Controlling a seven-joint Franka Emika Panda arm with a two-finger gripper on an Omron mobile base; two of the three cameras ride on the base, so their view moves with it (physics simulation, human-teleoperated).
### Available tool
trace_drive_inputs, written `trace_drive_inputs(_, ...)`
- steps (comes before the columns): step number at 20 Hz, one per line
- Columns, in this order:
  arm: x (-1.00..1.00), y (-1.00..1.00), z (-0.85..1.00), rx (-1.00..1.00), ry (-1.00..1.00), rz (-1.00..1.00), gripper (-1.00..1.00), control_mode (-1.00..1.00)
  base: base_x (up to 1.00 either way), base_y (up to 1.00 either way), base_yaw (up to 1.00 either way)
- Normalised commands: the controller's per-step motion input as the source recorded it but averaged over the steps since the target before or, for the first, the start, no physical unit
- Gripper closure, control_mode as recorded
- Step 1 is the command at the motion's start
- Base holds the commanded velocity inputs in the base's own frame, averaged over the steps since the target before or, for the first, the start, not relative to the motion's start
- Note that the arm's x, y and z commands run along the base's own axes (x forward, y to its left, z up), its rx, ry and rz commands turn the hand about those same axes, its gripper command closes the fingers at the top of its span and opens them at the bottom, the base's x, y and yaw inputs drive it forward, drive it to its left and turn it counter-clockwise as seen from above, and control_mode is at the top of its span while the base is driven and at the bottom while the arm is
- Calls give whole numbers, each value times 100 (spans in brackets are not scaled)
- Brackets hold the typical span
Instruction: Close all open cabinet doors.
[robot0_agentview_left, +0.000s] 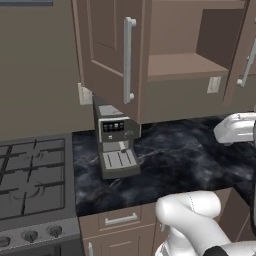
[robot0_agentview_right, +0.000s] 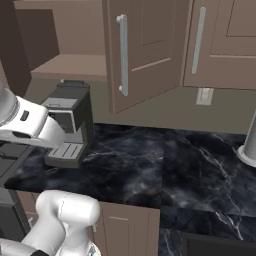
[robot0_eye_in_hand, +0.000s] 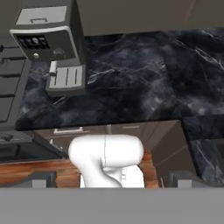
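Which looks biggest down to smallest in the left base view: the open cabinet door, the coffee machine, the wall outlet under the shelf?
1. Open cabinet door
2. Coffee machine
3. Wall outlet, farther back, so apparent size only.

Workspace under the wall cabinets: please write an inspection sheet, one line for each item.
Surface: black marble counter, mostly bare.
Job's things: left cabinet door swung open, shelf exposed; a second door at the right also stands open.
Clutter: coffee machine on the counter under the open door; base of a grey object at the counter's right.
Gripper: finger tips at the bottom of the hand view, apart, holding nothing.
Cables: nothing seen.
Surroundings: stove at left, wall outlets, drawer below.
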Motion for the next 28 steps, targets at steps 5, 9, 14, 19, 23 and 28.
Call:
trace_drive_inputs(5, 0, -46, 0, 11, -43, 16, -100, -100, 0, 0, 0)
trace_drive_inputs(9, 3, -62, 0, 14, -35, 17, -100, -100, 0, 0, 0)
trace_drive_inputs(14, 0, -58, 0, 5, -30, 13, -100, -100, 0, 0, 0)
trace_drive_inputs(19, 0, -40, 14, 1, -30, 13, -100, -100, 0, 0, 0)
trace_drive_inputs(23, 9, -32, 37, 1, -25, 7, -100, -100, 0, 0, 0)
trace_drive_inputs(28, 14, -26, 40, 3, -22, 8, -100, -100, 0, 0, 0)
